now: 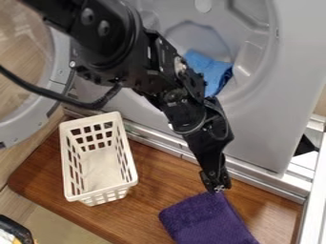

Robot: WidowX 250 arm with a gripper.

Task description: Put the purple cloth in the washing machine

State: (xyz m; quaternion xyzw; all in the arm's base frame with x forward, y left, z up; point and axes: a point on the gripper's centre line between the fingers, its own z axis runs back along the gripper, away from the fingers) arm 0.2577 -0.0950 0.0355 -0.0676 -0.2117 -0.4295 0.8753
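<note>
With gripper (216, 185) at corner of purple cloth (205, 220) | Cannot tell if clenched/released | With blue cloth (218, 70) in washer (270, 114)

No readable text, no legible labels or brands, no numbers or signs that can be made out
</note>
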